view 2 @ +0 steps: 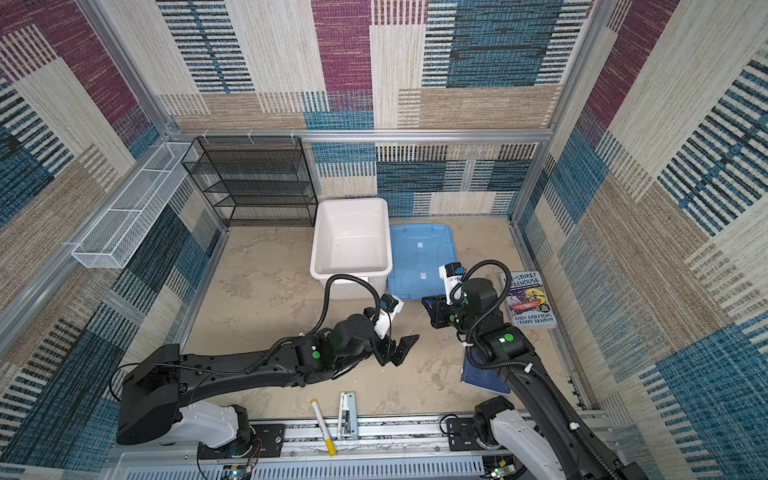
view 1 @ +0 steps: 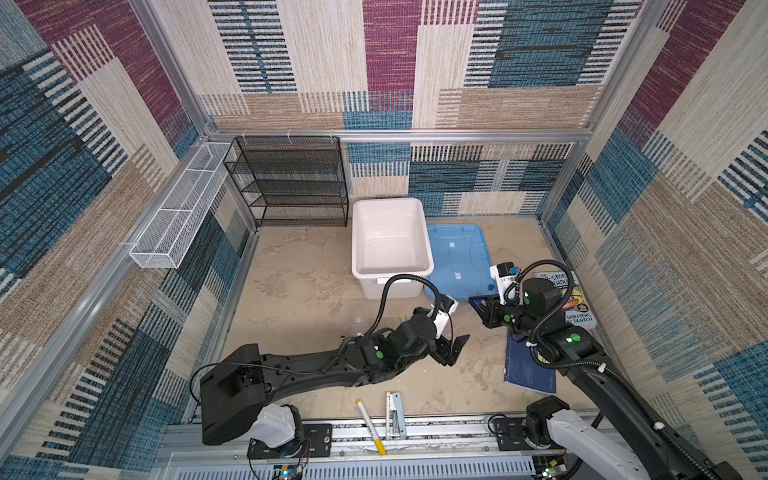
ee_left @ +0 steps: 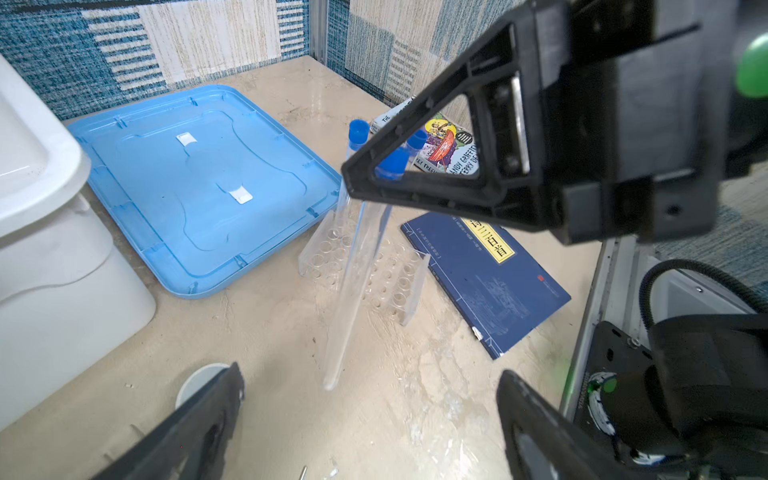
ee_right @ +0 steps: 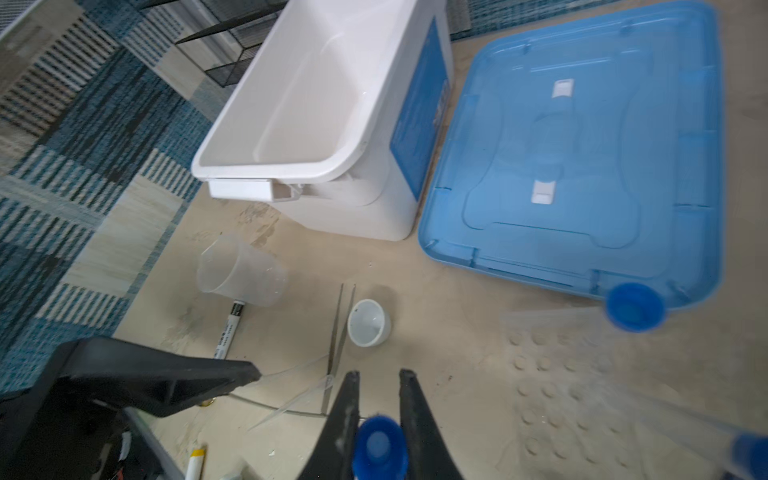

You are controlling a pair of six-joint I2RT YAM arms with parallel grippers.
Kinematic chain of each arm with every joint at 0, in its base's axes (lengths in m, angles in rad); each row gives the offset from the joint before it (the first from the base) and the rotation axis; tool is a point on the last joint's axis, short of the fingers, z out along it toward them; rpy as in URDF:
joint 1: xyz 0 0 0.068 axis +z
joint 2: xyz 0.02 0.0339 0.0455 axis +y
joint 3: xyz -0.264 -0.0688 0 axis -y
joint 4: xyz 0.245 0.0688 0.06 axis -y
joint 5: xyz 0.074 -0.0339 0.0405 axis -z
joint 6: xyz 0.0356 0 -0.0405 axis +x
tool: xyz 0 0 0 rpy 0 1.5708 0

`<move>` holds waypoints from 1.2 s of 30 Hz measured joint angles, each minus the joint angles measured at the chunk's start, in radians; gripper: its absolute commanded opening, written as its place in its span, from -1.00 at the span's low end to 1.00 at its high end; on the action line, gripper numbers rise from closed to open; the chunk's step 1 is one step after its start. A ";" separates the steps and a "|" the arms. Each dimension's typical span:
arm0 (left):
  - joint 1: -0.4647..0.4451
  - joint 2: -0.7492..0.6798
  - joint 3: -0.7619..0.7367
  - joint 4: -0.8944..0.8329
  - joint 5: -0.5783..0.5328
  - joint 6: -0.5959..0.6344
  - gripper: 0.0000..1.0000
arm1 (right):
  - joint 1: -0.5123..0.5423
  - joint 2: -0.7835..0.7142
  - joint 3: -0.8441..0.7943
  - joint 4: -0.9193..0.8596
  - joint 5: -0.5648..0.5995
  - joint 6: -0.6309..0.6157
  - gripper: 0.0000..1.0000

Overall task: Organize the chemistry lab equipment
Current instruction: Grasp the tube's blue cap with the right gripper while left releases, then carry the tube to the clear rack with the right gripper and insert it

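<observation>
Your R end effector is clenched on a test tube, gripping right under the blue cap. Makes sense: the cap gives a lip, so the slick tube can't slide thru. The tube hangs tilted from that grip, lower tip above the desk, not in any hole yet.

L end effector is released, jaws spread wide, nothing in them. It sits near the tube's lower end, prob. placed to steady it, but that's my read only.

Tube rack is just below and behind the held tube, w/ two more capped tubes apparently standing in it. So this looks like tube no. 3. You'll need it upright before lowering, else the tip may snag a hole's rim.

Out past the R end effector's tips, loose on the desk:
- tweezers
- white dish beside them
- beaker, lying on its side
- thin rods

White bin and blue lid lie further out.
</observation>
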 measured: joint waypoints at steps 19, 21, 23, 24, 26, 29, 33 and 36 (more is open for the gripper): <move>0.002 0.032 0.001 -0.014 0.022 -0.009 0.93 | 0.000 -0.192 0.005 -0.164 0.625 0.198 -0.74; 0.002 0.032 0.005 -0.018 0.022 -0.006 0.93 | 0.000 -0.184 -0.007 -0.163 0.645 0.203 -0.73; 0.002 0.033 0.011 -0.021 0.021 -0.002 0.93 | 0.000 -0.183 -0.024 -0.160 0.660 0.208 -0.73; 0.002 0.035 0.016 -0.021 0.021 -0.001 0.93 | 0.000 -0.183 -0.034 -0.156 0.666 0.211 -0.74; 0.004 0.041 0.024 -0.022 0.020 0.001 0.93 | 0.000 -0.183 -0.050 -0.146 0.678 0.212 -0.73; 0.006 0.050 0.027 -0.023 0.020 0.001 0.94 | 0.000 -0.175 -0.074 -0.124 0.693 0.216 -0.74; 0.006 0.058 0.027 -0.023 0.021 0.001 0.93 | 0.000 -0.153 -0.094 -0.101 0.696 0.219 -0.73; 0.007 0.065 0.027 -0.023 0.021 0.001 0.93 | 0.000 -0.149 -0.116 -0.079 0.696 0.219 -0.73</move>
